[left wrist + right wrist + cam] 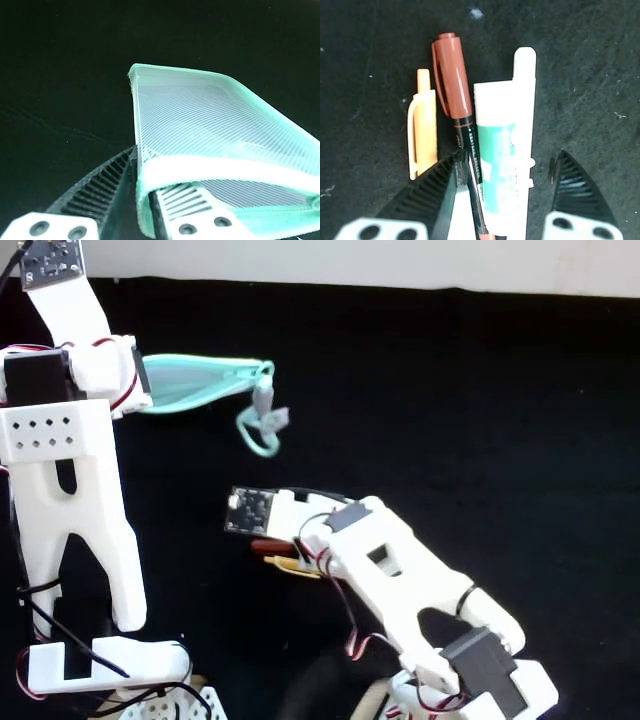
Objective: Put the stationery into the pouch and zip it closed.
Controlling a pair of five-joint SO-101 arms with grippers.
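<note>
R gripper [507,160]: low over the stationery cluster at the near side of the black table [480,440], approx 6 o'clock in the high view. Jaws spread, nothing pinched.
- White stick w/ teal label [502,145] and a slim white stick lie between the jaws.
- Brown pen [451,80] runs just inside the dark finger. Touching or only close: can't tell.
- Pale-orange pen [422,125] lies outside the jaws, just beside the brown pen.
- All 4 lie roughly parallel, side by side on the table.

Farther out, approx 10 o'clock: teal mesh pouch [195,385].
- One end is pinched by the L gripper [145,175], jaws pressed together on its rim.
- Strap [262,425] trails off the other end toward 4 o'clock.
- Pouch is well apart from the pens.
- Zip open or shut: can't tell.

Status (my read): early.
- Done: pouch held. 0 of the items inside, as far as the mesh shows.
- Left: close on an item, carry it to the pouch, insert, repeat for the rest, then zip.
- Risk: the spread jaws span at least 3 items, so closing may take several or roll the brown pen off.
</note>
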